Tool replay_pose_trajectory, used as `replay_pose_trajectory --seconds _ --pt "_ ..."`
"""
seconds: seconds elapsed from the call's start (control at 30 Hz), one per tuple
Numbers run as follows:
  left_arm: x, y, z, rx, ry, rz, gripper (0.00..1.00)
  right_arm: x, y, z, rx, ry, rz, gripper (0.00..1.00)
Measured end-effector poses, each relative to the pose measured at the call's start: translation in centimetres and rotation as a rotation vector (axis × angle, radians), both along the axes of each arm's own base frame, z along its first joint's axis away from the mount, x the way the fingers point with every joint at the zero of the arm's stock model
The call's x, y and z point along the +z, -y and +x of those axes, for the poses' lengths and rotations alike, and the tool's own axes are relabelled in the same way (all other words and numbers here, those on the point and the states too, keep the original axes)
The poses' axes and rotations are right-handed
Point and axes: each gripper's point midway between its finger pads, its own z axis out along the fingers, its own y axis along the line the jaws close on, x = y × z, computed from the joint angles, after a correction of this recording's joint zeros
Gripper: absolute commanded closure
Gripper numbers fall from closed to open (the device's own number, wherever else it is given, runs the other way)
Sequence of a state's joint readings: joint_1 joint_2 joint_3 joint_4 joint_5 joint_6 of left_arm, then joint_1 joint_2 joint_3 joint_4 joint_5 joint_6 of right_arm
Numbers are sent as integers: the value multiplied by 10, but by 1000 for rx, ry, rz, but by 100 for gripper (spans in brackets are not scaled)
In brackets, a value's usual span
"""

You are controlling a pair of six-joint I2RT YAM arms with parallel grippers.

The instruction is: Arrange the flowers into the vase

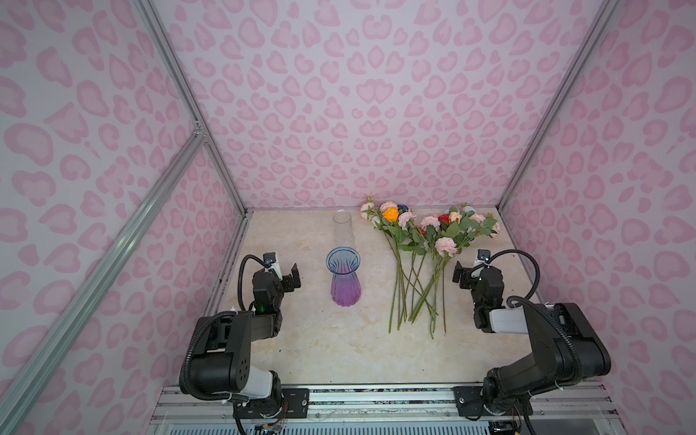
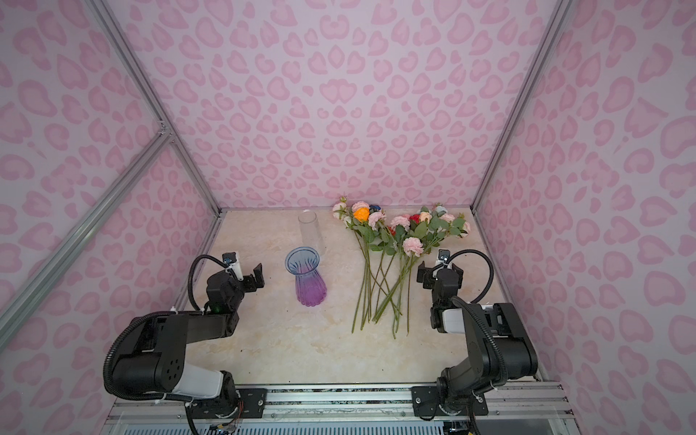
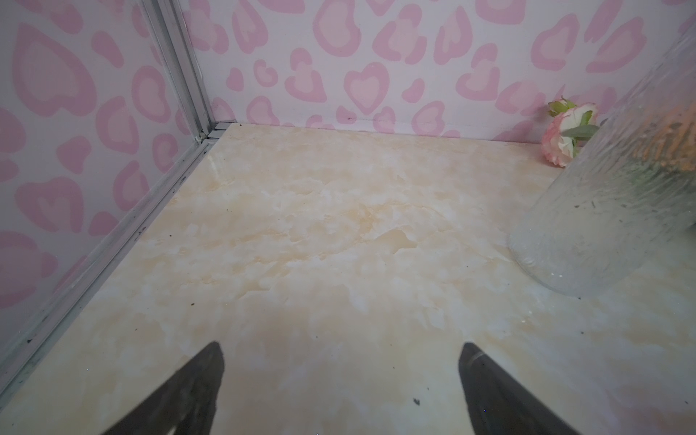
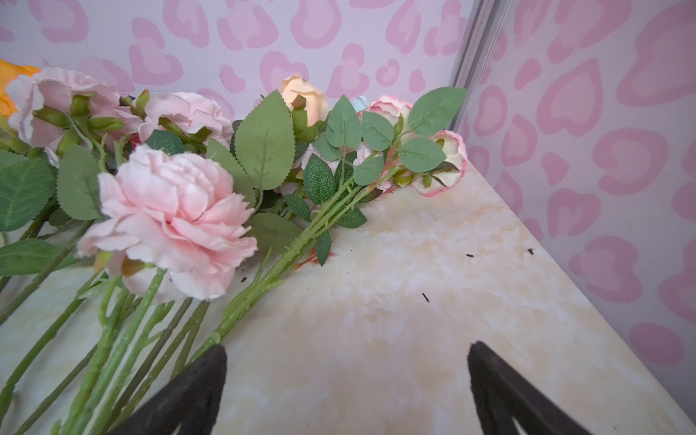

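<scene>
While my left end effector (image 3: 341,354) and right end effector (image 4: 346,354) gape empty, the flowers (image 1: 422,256) lie on the table (image 1: 339,346), three o'clock from the purple vase (image 1: 344,278). They look light and bendy, so I'd pinch a bare mid-stem.

The marbled table (image 1: 320,350) carries the flowers (image 1: 446,246) lying flat, an upright blue-purple vase (image 1: 344,288) and a clear glass vase (image 1: 343,229).

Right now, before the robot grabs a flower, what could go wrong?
1. The long green-stemmed artificial flowers lie in a pile with crossed stems, so the open right gripper might drag several along at once.
2. The tall clear glass vase stands close behind the ribbed blue-to-purple glass vase; a long stem swung over them could perhaps tip one.
</scene>
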State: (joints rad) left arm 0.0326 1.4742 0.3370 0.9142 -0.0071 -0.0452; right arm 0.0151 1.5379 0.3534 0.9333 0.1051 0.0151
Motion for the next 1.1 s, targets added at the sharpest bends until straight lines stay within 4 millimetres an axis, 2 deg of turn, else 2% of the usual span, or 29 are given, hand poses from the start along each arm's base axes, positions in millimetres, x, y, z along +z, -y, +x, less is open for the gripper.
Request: replay_pose_trajectory --seconds 0.6,0.73,0.77,0.83,0.93,0.97,1.03,1.1 --pt "0 0 0 0 0 0 2 0 0 0 0 1 0 0" --pt "0 0 0 -1 0 -1 2 9 -2 0 -24 9 -18 0" --pt "1 0 0 -2 2 -2 2 15 -4 2 -28 7 -24 0" --pt "7 2 2 -18 -6 -3 2 48 -7 12 -44 41 -38 0" --pt "53 12 11 -78 62 -2 2 102 -12 14 -67 122 -50 0" --pt "71 14 11 -93 95 -4 2 114 -14 11 -75 129 -56 0" --pt "98 20 5 -118 136 -18 2 139 -17 5 -93 125 -61 0" --pt "131 24 -3 -138 177 -36 2 178 -23 1 -106 148 -24 0"
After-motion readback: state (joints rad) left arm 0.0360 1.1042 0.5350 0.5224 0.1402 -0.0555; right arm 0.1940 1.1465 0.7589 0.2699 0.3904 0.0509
